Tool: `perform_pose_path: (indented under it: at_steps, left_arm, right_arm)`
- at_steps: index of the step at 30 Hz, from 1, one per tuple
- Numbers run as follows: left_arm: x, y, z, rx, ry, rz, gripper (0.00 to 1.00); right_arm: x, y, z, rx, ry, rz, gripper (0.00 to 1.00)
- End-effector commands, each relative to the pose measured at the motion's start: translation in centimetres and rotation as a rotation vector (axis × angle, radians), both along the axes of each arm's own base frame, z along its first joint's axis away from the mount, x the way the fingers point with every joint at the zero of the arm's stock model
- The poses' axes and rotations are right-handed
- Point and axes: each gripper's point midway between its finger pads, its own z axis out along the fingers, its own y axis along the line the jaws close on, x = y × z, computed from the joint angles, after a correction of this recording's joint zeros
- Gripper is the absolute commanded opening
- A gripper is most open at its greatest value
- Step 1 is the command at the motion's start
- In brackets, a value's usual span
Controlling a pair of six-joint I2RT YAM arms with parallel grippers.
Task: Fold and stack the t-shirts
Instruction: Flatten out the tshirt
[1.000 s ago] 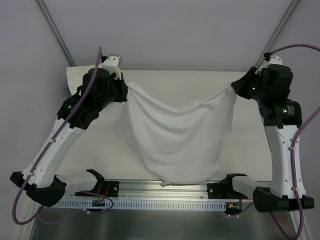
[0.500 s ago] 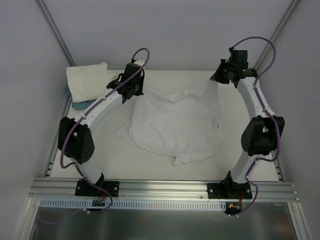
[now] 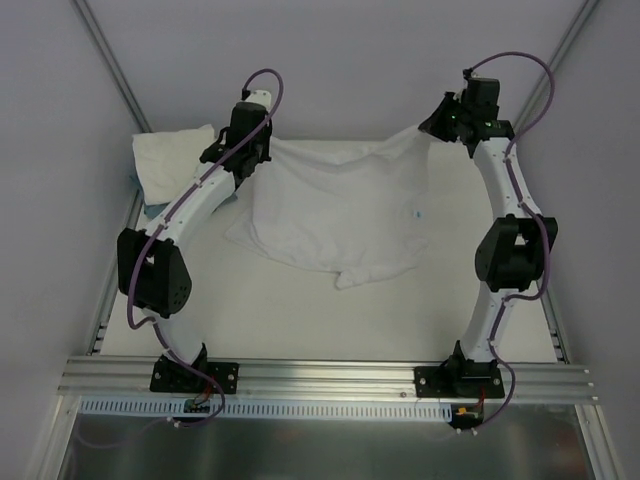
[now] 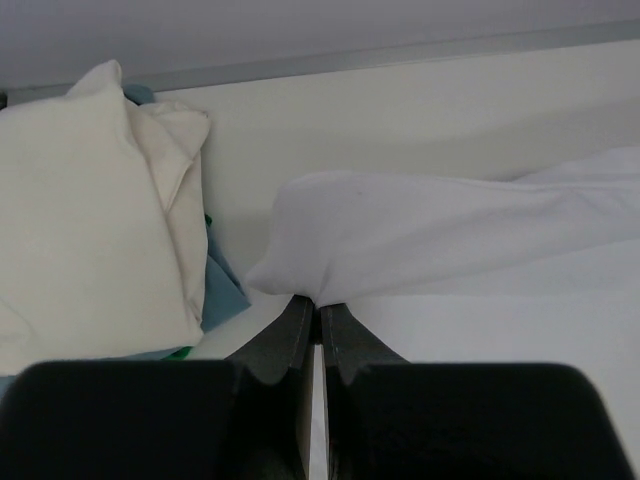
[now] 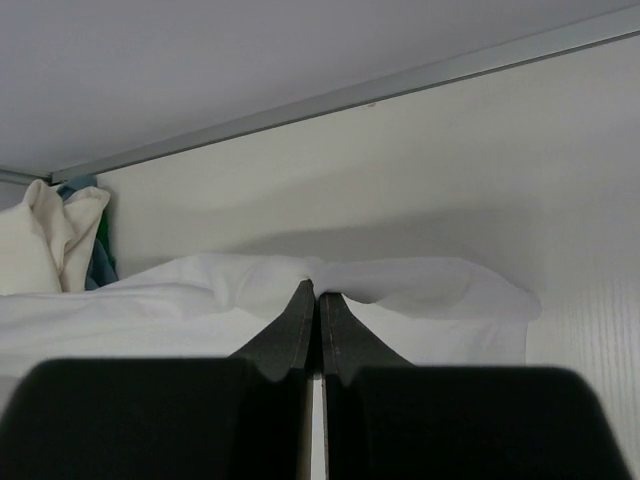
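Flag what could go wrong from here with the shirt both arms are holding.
1. The t-shirt hangs from both raised grippers, so laying it down may lock in creases.
2. The left gripper and right gripper pinch only small bits of cloth, which might slip.
3. The left gripper sits close to the folded pile and could nudge it.

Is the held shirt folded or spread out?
Spread out: the t-shirt hangs stretched between the arms, left gripper and right gripper pinching far corners.

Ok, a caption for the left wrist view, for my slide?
Left end effector shut on an edge of the white t-shirt; cream cloth pile beside.
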Motion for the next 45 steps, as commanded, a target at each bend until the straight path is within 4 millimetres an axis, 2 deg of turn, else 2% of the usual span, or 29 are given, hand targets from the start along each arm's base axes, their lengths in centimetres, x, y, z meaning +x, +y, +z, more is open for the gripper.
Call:
perform_pose_path:
  at_steps: [1, 2, 3, 5, 6, 8, 9, 11, 12, 13, 14, 15, 16, 17, 19, 20, 23, 25, 28, 34, 38, 39, 41, 42, 43, 45]
  left_arm:
    - [-2.2, -0.7, 12.2, -0.102, -0.246, -0.085, 0.0]
    - [-3.0, -0.7, 13.6, -0.095, -0.271, -0.113, 0.0]
    - [-4.7, -0.3, 16.5, -0.115, -0.324, -0.131, 0.0]
    - [-6.8, -0.6, 19.3, -0.139, -0.369, -0.187, 0.0]
    - [-8.8, 0.0, 21.6, -0.148, -0.41, -0.205, 0.0]
    - [-11.2, 0.3, 23.6, -0.148, -0.446, -0.235, 0.0]
    - [-13.4, 1.1, 25.0, -0.151, -0.469, -0.241, 0.0]
    - [-15.6, 1.9, 26.2, -0.156, -0.491, -0.25, 0.0]
    - [-17.8, 2.7, 27.7, -0.165, -0.528, -0.253, 0.0]
    - [-19.0, 3.1, 27.6, -0.167, -0.516, -0.255, 0.0]
    - [-20.0, 3.4, 27.6, -0.184, -0.513, -0.255, 0.0]
    - [-22.0, 4.1, 28.5, -0.198, -0.543, -0.258, 0.0]
    - [-23.1, 4.3, 28.2, -0.216, -0.527, -0.258, 0.0]
    - [-24.9, 5.0, 28.6, -0.232, -0.547, -0.259, 0.0]
    - [-26.5, 5.6, 28.0, -0.229, -0.535, -0.259, 0.0]
    - [-27.9, 6.0, 28.3, -0.271, -0.549, -0.251, 0.0]
    - [-29.7, 6.6, 28.0, -0.289, -0.545, -0.247, 0.0]
    - [-30.6, 6.9, 28.0, -0.298, -0.549, -0.246, 0.0]
    - [-30.7, 6.8, 27.9, -0.305, -0.543, -0.251, 0.0]
    - [-29.5, 6.5, 27.5, -0.307, -0.542, -0.242, 0.0]
    - [-27.4, 5.8, 25.9, -0.285, -0.501, -0.236, 0.0]
    - [-27.0, 5.7, 26.0, -0.281, -0.505, -0.237, 0.0]
    - [-25.5, 5.2, 24.7, -0.263, -0.473, -0.231, 0.0]
    - [-24.8, 5.0, 24.6, -0.256, -0.474, -0.233, 0.0]
    - [-23.7, 4.5, 23.2, -0.243, -0.437, -0.234, 0.0]
    - [-22.2, 4.0, 21.7, -0.226, -0.404, -0.234, 0.0]
  right_arm:
    - [-4.7, 0.2, 13.0, 0.036, -0.268, 0.036, 0.0]
    - [-5.8, 0.2, 14.4, 0.026, -0.294, 0.04, 0.0]
    - [-8.1, -0.1, 17.6, 0.021, -0.357, 0.035, 0.0]
    - [-10.6, -0.2, 20.5, 0.02, -0.417, 0.031, 0.0]
    - [-13.1, -0.3, 23.2, 0.021, -0.478, 0.029, 0.0]
    - [-15.8, -0.1, 25.7, 0.02, -0.538, 0.033, 0.0]
    - [-18.4, 0.0, 27.7, 0.019, -0.585, 0.039, 0.0]
    - [-21.1, 0.1, 28.6, 0.016, -0.596, 0.044, 0.0]
    - [-22.3, 0.0, 29.0, 0.011, -0.6, 0.04, 0.0]
    - [-24.9, -0.1, 30.2, 0.009, -0.635, 0.044, 0.0]
    - [-26.2, -0.2, 29.7, 0.003, -0.616, 0.042, 0.0]
    - [-27.5, -0.4, 29.9, 0.0, -0.622, 0.033, 0.0]
    - [-30.0, -0.8, 30.3, -0.006, -0.648, 0.026, 0.0]
    - [-31.2, -1.0, 29.8, -0.013, -0.63, 0.019, 0.0]
    - [-33.3, -1.7, 29.8, -0.031, -0.639, -0.006, 0.0]
    - [-35.2, -2.3, 30.0, -0.043, -0.648, -0.028, 0.0]
    - [-37.8, -3.0, 30.7, -0.064, -0.676, -0.052, 0.0]
    - [-38.6, -3.2, 31.2, -0.067, -0.688, -0.061, 0.0]
    - [-38.4, -3.3, 31.2, -0.066, -0.689, -0.071, 0.0]
    - [-35.7, -3.4, 30.7, -0.082, -0.671, -0.081, 0.0]
    - [-32.0, -3.2, 29.2, -0.102, -0.615, -0.075, 0.0]
    - [-30.4, -3.1, 28.3, -0.105, -0.582, -0.073, 0.0]
    - [-28.6, -2.9, 27.6, -0.109, -0.557, -0.064, 0.0]
    - [-27.4, -2.8, 26.4, -0.116, -0.527, -0.059, 0.0]
    - [-25.7, -2.6, 25.6, -0.119, -0.506, -0.057, 0.0]
    - [-23.7, -2.5, 24.0, -0.121, -0.468, -0.054, 0.0]
